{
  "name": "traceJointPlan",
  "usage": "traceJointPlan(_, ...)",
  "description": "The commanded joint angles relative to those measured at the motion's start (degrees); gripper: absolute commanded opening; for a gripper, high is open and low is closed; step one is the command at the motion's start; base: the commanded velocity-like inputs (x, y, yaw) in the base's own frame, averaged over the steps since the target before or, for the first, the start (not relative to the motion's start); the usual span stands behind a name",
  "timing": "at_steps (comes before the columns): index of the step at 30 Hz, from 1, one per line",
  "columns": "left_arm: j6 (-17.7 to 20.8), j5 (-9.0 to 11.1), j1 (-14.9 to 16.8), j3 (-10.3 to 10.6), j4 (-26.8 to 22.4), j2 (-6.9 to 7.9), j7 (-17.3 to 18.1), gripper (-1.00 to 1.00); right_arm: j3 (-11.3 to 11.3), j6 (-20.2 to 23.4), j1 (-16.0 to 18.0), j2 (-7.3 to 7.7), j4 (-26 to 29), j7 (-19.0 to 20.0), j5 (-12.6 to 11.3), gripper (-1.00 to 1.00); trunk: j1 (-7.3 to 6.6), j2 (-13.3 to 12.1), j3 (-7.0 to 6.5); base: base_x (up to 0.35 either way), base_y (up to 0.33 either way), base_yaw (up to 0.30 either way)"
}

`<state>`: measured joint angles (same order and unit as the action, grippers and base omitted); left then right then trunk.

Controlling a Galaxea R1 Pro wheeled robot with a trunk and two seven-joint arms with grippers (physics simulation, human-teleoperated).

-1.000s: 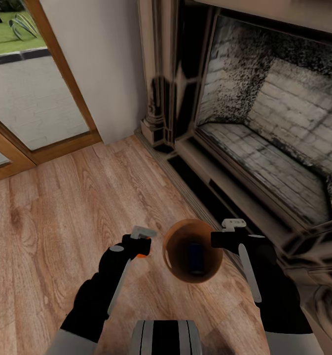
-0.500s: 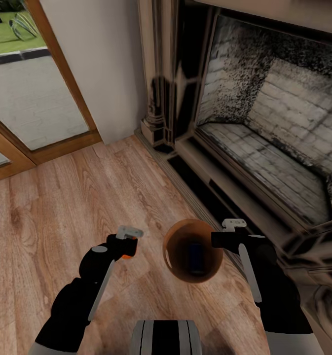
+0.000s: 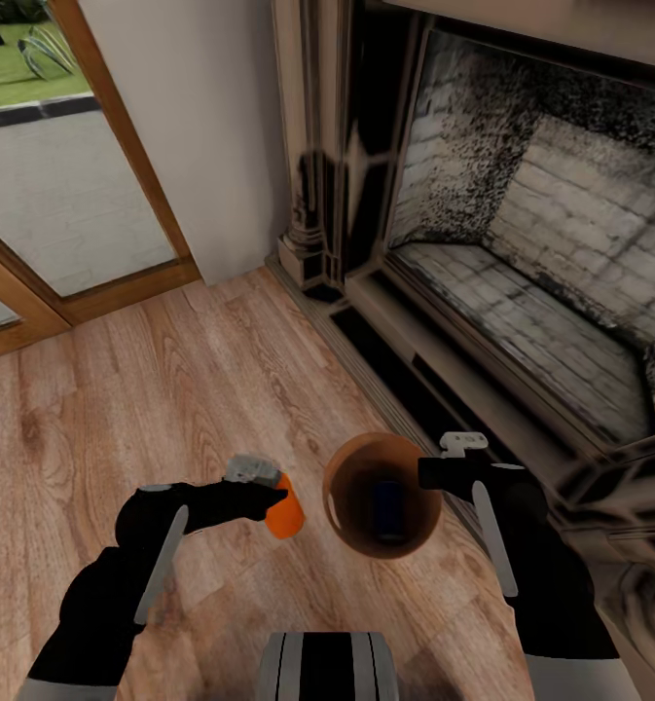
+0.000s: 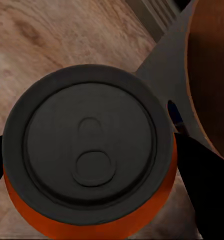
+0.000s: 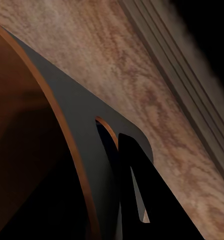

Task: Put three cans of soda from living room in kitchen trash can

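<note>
My left gripper (image 3: 274, 502) is shut on an orange can of soda (image 3: 286, 518), held over the wood floor just left of the tash can (image 3: 343, 526). In the left wrist view the can's grey top (image 4: 89, 150) faces the camera, with the brown bin wall (image 4: 211, 75) close beside it. My right gripper (image 3: 432, 474) is shut on the bin's right rim and holds it off the floor. A dark cylinder (image 3: 386, 511) lies inside the bin. The right wrist view looks along one finger (image 5: 141, 200) clamped over the bin's rim (image 5: 57, 125).
A brick-lined fireplace (image 3: 541, 263) with a dark stepped hearth edge (image 3: 415, 360) fills the right side. A wood-framed glass door (image 3: 64, 195) and a pale wall corner (image 3: 210, 146) stand at the back left. Open wood floor (image 3: 123, 389) lies ahead left.
My left arm has swung out to the left and the wrist has turned, so the can's orange body now shows and points toward the bin. The right arm and bin have stayed put.
</note>
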<state>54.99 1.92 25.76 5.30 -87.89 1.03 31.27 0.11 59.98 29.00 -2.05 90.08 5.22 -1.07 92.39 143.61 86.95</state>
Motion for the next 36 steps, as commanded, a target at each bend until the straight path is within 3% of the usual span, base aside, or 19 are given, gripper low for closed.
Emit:
traceJointPlan(1,1.1,0.3,0.0,-2.1,0.0,3.05,6.8,-1.00,0.0,0.0,0.0,0.07,0.0,0.1,-1.2,-1.00,-0.01,0.0,0.00,0.000,0.000,0.000)
traceJointPlan(3,1.6,0.4,0.0,-4.7,0.0,6.20,14.8,-1.00,0.0,0.0,0.0,0.08,0.0,0.1,-1.2,-1.00,-0.01,0.0,0.00,0.000,0.000,0.000)
traceJointPlan(5,1.6,0.4,0.0,-6.3,0.0,7.62,19.4,-1.00,0.1,0.0,0.0,0.10,0.0,0.1,-1.2,-1.00,-0.01,0.0,0.00,0.000,0.000,0.000)
traceJointPlan(9,1.6,0.4,0.0,-11.6,0.1,11.34,30.2,-1.00,0.1,0.0,0.0,0.11,0.0,0.1,-1.2,-1.00,-0.01,0.0,0.00,0.000,0.000,0.000)
traceJointPlan(10,1.6,0.4,0.0,-12.1,0.1,11.77,31.3,-1.00,0.1,0.0,0.0,0.11,0.0,0.1,-1.2,-1.00,-0.01,0.0,0.00,0.000,0.000,0.000)
traceJointPlan(11,1.6,0.4,0.0,-13.7,0.1,13.36,36.2,-1.00,0.1,0.0,0.0,0.13,0.0,0.1,-1.2,-1.00,-0.01,0.0,0.00,0.000,0.000,0.000)
traceJointPlan(16,2.0,0.3,0.0,-14.9,0.1,14.17,43.5,-1.00,-0.1,0.0,0.0,0.25,0.0,0.1,-1.2,-1.00,-0.01,0.0,0.00,0.000,0.000,0.000)
traceJointPlan(18,2.2,0.4,0.0,-15.0,0.1,14.17,44.3,-1.00,-0.2,0.0,0.0,0.33,0.0,0.1,-1.2,-1.00,-0.01,0.0,0.00,0.000,0.000,0.000)
traceJointPlan(22,1.4,1.8,0.1,-13.7,0.6,12.87,43.0,-1.00,0.6,0.0,0.0,0.29,0.0,0.1,1.4,-1.00,0.00,0.0,0.00,0.000,0.000,0.000)
traceJointPlan(30,3.9,4.0,-0.2,-16.2,0.5,15.34,44.9,-1.00,0.1,0.0,0.0,1.00,0.0,0.1,5.7,-1.00,0.00,0.0,0.00,0.000,0.000,0.000)
traceJointPlan(36,4.6,5.0,-0.2,-18.2,0.3,15.19,46.9,-1.00,0.0,0.0,0.0,1.08,0.0,0.1,8.3,-1.00,0.00,0.0,0.00,0.000,0.000,0.000)
